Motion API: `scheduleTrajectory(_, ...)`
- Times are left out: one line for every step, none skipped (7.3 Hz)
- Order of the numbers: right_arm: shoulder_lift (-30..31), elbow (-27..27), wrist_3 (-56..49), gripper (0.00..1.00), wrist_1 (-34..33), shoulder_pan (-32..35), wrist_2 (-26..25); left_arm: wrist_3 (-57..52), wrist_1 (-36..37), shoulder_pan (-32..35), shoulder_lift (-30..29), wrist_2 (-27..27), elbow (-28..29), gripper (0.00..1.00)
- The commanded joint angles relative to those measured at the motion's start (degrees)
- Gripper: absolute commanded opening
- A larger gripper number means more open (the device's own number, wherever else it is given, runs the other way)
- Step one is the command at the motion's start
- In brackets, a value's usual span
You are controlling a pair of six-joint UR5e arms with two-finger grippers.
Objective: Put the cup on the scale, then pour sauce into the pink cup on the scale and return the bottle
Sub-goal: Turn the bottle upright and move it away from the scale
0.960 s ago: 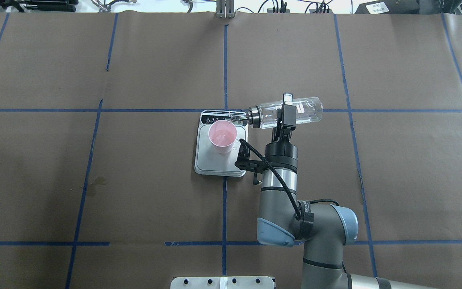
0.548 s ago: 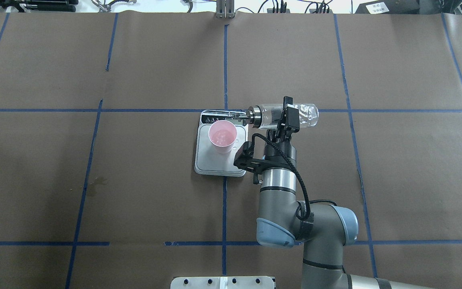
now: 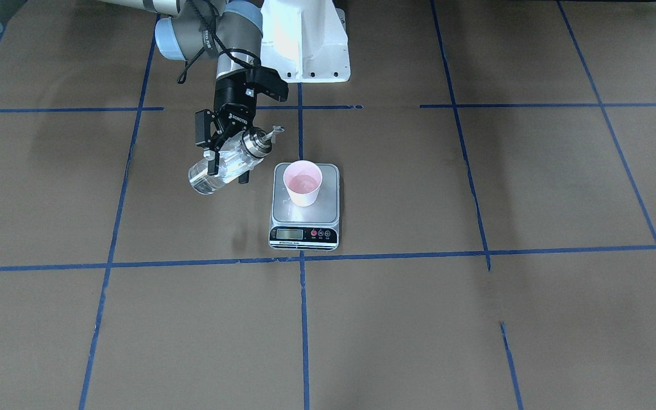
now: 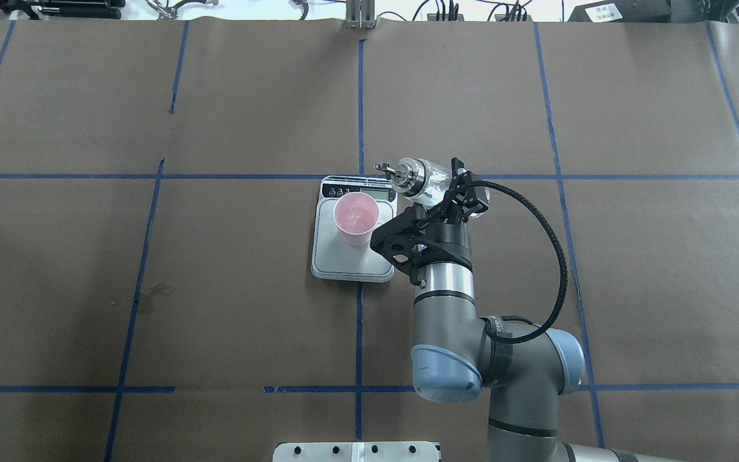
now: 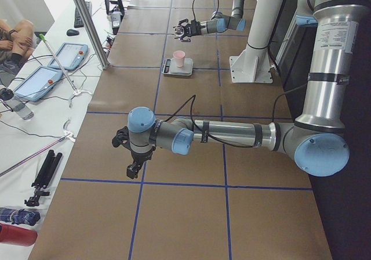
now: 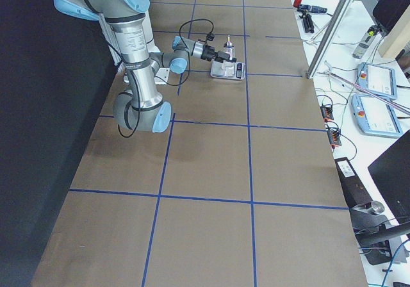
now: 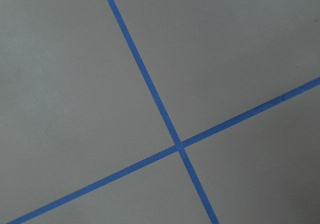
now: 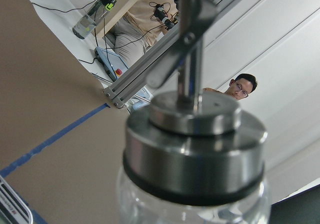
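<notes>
The pink cup [image 4: 356,218] stands on the silver scale [image 4: 350,264], with a little liquid in it. It also shows in the front view [image 3: 303,182] on the scale [image 3: 328,206]. My right gripper [image 4: 466,183] is shut on the clear glass bottle [image 4: 429,185] just right of the scale. The bottle is in the air, tilted, with its silver cap [image 4: 408,174] and spout raised and away from the cup. The front view shows the same grip [image 3: 225,165] on the bottle [image 3: 205,176]. My left gripper [image 5: 132,170] shows only in the left side view, far off over bare table; I cannot tell its state.
The table is brown paper with blue tape lines. A dark stain [image 4: 151,295] lies at the left front. The robot's white base [image 3: 305,40] stands in front of the scale. Tablets [image 5: 68,56] and cables lie on the operators' side table.
The bottle has swung up from lying level with its spout over the cup to cap-up. The spout has left the cup and the right wrist has rotated. The cup and scale have not moved.
</notes>
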State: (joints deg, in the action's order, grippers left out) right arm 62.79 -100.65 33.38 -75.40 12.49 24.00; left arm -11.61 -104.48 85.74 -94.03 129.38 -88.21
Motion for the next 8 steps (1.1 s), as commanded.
scheduleTrajectory(0.6,-1.5,10.8,0.0,0.0,0.8,3.8,0.1,0.1,0.1,0.0,0.1,-0.5,1.0)
scheduleTrajectory(1.6,-2.3,14.6,0.0,0.1,1.0,4.2,0.2,0.3,0.4,0.0,-0.1,-1.4,1.0)
scheduleTrajectory(4.0,-6.5,19.7,0.0,0.0,1.6,8.2,0.3,0.5,0.5,0.6,-0.1,-3.3,1.0)
scheduleTrajectory(6.0,-10.4,22.1,0.0,0.0,2.9,12.4,0.4,0.5,0.7,0.6,-0.1,-3.7,1.0)
scheduleTrajectory(10.1,-11.0,22.2,0.0,0.0,3.9,12.5,0.4,0.5,0.7,0.6,-0.1,-3.6,1.0)
scheduleTrajectory(12.4,-11.3,22.9,0.0,0.1,5.3,12.8,0.4,0.5,0.7,0.6,-0.1,-3.7,1.0)
scheduleTrajectory(12.9,-11.4,23.7,0.0,0.0,5.8,13.0,0.4,0.5,0.7,0.6,-0.1,-3.7,1.0)
scheduleTrajectory(13.7,-11.4,27.7,0.0,0.0,6.6,13.3,0.4,0.5,0.7,0.6,0.0,-3.7,1.0)
